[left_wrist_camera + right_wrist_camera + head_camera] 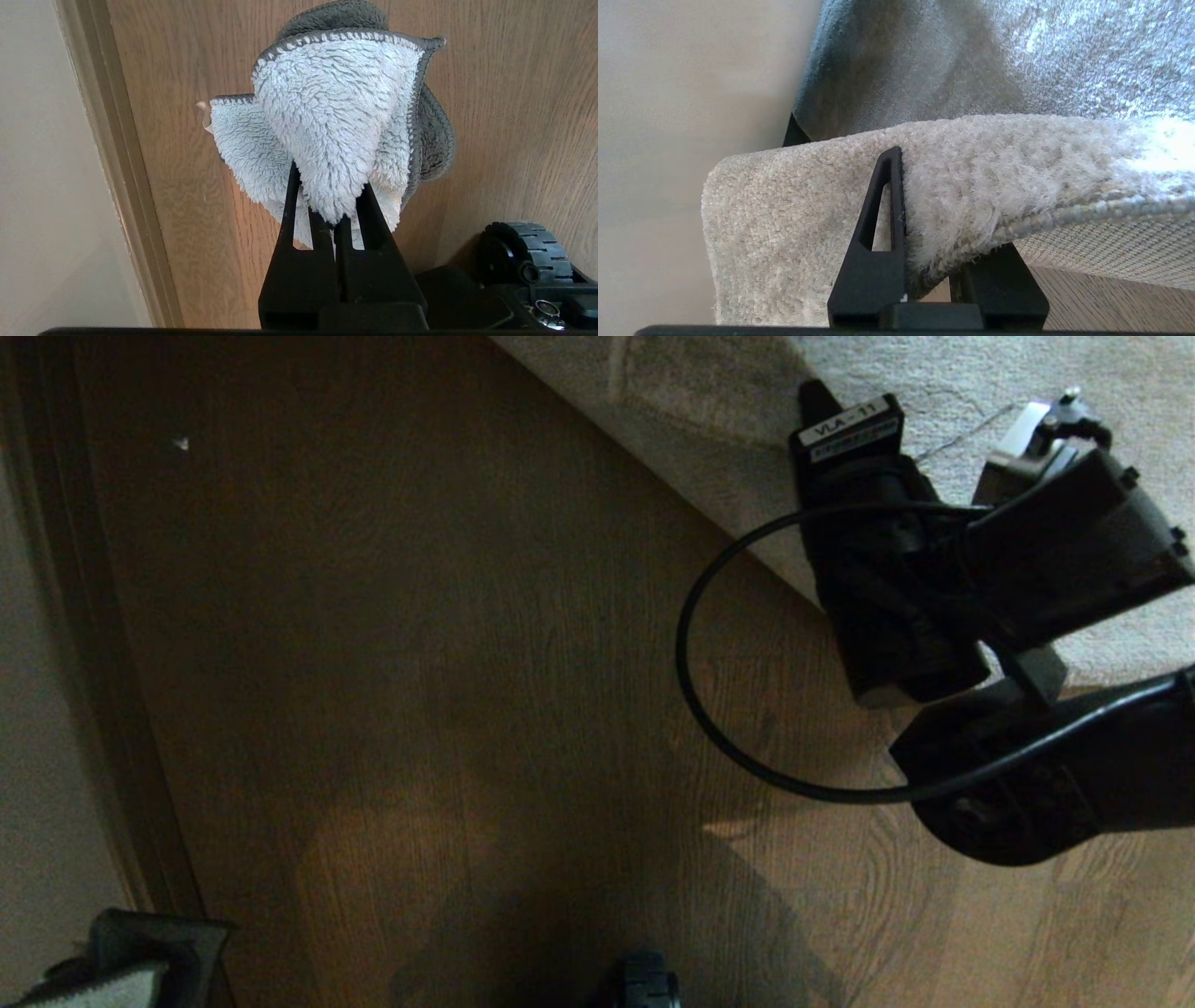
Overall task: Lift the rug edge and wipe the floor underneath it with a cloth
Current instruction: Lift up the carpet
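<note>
1. The left gripper (334,219) is parked low on the robot's left, its fingers pressed together on the small fluffy pale grey-white cloth with a dark stitched hem (327,126), which fans out above the smooth brown wood-grain plank floor (514,116).
2. The right gripper (924,261), on the robot's right, pinches the hemmed edge of the light grey-beige shaggy rug (1017,224); one finger lies on the pile, the other under the woven backing.
3. To do this well, the lift probably needs to rise steadily, exposing enough floor for the cloth without the soft pile slipping out.
</note>
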Tool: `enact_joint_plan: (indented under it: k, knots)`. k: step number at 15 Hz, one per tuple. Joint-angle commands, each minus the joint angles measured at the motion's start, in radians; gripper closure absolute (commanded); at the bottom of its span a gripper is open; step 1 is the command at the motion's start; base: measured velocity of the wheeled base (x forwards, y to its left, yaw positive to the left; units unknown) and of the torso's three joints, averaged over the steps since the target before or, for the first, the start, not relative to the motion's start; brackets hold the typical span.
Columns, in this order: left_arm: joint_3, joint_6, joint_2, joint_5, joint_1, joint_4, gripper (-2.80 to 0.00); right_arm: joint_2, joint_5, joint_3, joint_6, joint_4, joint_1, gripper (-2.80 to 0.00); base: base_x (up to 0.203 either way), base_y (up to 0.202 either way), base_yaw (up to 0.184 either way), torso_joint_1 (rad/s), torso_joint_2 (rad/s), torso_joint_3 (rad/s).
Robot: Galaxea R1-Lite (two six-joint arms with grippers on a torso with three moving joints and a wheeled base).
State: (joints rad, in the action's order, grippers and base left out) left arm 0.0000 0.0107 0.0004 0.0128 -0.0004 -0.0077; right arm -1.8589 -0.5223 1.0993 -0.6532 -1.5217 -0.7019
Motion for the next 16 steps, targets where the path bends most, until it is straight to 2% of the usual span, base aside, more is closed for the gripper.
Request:
enact_joint_plan:
  k: [1,9,16]
  knots:
    - [0.0,0.0,0.0,0.001,-0.001,0.0,0.0,0.021,-0.002,-0.027,-0.003,-0.048,-0.001,0.0,0.0,0.0,0.0,0.0,0.0,0.0]
    - [-0.003,-0.02,0.0,0.004,0.0,-0.005,0.0,0.04,-0.002,-0.07,-0.002,-0.048,-0.001,0.0,0.0,0.0,0.0,0.0,0.0,0.0]
    - [-0.075,-0.037,0.0,0.03,0.0,-0.024,0.0,0.029,-0.001,-0.07,-0.003,-0.048,-0.002,0.0,0.0,0.0,0.0,0.0,0.0,0.0]
